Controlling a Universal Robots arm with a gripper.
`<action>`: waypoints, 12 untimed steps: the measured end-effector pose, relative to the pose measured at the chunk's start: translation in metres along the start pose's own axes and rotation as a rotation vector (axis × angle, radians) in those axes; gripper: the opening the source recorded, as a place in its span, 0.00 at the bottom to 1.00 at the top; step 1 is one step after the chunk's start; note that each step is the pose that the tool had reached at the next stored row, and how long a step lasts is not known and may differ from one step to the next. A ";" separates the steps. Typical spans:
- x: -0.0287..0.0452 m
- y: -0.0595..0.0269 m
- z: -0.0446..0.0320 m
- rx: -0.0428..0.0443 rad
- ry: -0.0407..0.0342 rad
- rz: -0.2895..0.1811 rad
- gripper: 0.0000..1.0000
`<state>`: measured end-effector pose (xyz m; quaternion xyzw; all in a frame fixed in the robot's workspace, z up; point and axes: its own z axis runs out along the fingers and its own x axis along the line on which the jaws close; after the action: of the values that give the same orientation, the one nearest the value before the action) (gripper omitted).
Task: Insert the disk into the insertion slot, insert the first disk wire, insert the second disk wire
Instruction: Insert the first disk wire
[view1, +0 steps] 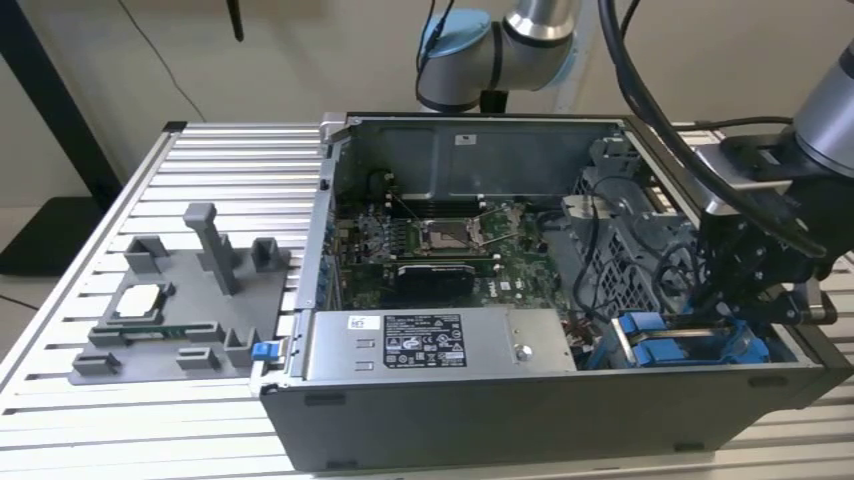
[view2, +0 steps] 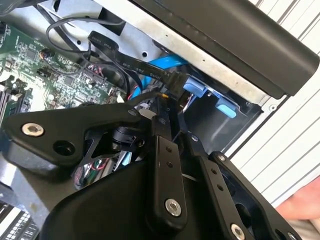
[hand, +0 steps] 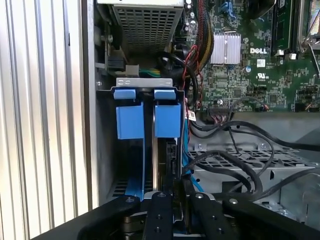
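My gripper (view1: 727, 315) reaches down into the open computer case at its near corner on the exterior view's right. In both wrist views the fingers stand close together, shut on a black wire connector (view2: 175, 80) at the end of a flat black cable (view2: 107, 50). The connector (hand: 171, 152) sits just beside the blue carrier frame (hand: 167, 120) of the disk, which stands edge-on in the grey metal insertion slot (hand: 145, 82). Blue plastic tabs (view2: 225, 107) show at the slot's mouth. The disk's silver body is mostly hidden behind the blue frame (view1: 667, 345) and the gripper (hand: 176, 182).
A grey power-supply box (view1: 441, 345) lies along the case's front wall. The motherboard (view1: 427, 240) with its silver socket fills the middle. Loose black cables (hand: 235, 160) cross the perforated cage beside the slot. A grey fixture (view1: 187, 300) with parts stands on the slatted table.
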<state>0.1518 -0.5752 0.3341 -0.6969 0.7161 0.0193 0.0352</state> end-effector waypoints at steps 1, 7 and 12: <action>0.0001 -0.0001 0.0010 0.0000 0.0007 0.000 0.00; 0.0001 -0.0002 0.0018 -0.0020 -0.0022 0.000 1.00; -0.0016 -0.0006 -0.0203 -0.0039 -0.0010 0.000 1.00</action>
<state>0.1519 -0.5752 0.3545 -0.6968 0.7161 0.0210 0.0342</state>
